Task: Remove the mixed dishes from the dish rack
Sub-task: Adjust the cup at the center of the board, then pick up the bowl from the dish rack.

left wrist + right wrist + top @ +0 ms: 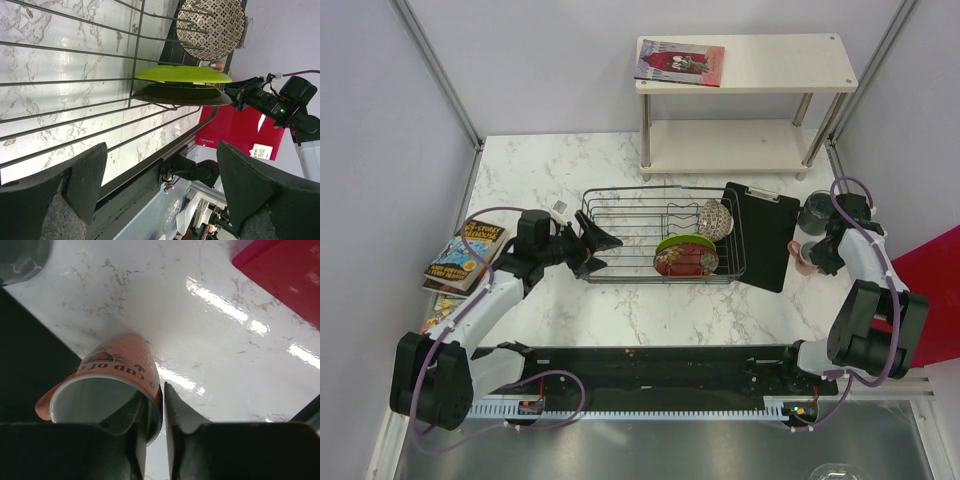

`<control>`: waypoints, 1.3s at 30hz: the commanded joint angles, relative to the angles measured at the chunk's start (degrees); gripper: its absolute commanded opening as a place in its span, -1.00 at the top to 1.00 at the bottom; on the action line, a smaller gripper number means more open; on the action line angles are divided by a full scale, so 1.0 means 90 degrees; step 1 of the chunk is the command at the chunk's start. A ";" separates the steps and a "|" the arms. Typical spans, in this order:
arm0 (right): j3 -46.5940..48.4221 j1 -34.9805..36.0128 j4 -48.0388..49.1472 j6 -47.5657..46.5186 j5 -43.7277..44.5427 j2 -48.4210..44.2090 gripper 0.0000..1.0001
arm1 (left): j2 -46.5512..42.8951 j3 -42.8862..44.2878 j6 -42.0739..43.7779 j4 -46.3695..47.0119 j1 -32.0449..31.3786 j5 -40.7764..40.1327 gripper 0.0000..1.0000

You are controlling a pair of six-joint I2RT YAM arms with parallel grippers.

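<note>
The dark wire dish rack (620, 192) stands mid-table. At its right end are a lime-green plate (685, 243), a red patterned dish (686, 262) and a patterned bowl (714, 219). My left gripper (600, 250) is open and empty at the rack's left end. The left wrist view looks along the rack wires (75, 82) to the plate (182, 74) and bowl (212, 27), with the open gripper (162, 185) in front. My right gripper (156, 410) is opening at the small pink cup (115, 375), its fingers slightly apart at the wall, low over the table right of the rack (803, 255). A dark cup (814, 212) stands just behind.
A black flat board (767, 235) lies against the rack's right side. A white two-level shelf (740, 100) with a book (680, 62) stands at the back. Books (465, 258) lie at the left edge. A red panel (935, 290) is at the right.
</note>
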 commanded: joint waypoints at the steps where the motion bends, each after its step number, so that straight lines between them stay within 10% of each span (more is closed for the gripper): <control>1: -0.0122 -0.0049 0.0331 -0.0011 -0.0132 -0.0022 0.40 | 0.0068 -0.0296 0.0323 -0.0745 -0.0010 -0.0024 -0.94; 15: 0.0191 -0.0059 0.0116 -0.0011 -0.0503 -0.0413 -0.31 | 0.0156 -0.0256 0.0333 -0.0735 -0.0010 -0.0082 -0.94; 39: 0.1313 0.0888 -0.0305 0.0349 -0.0991 -0.1916 -0.39 | 0.0381 -0.0257 0.0401 -0.0715 -0.0010 -0.0248 -0.93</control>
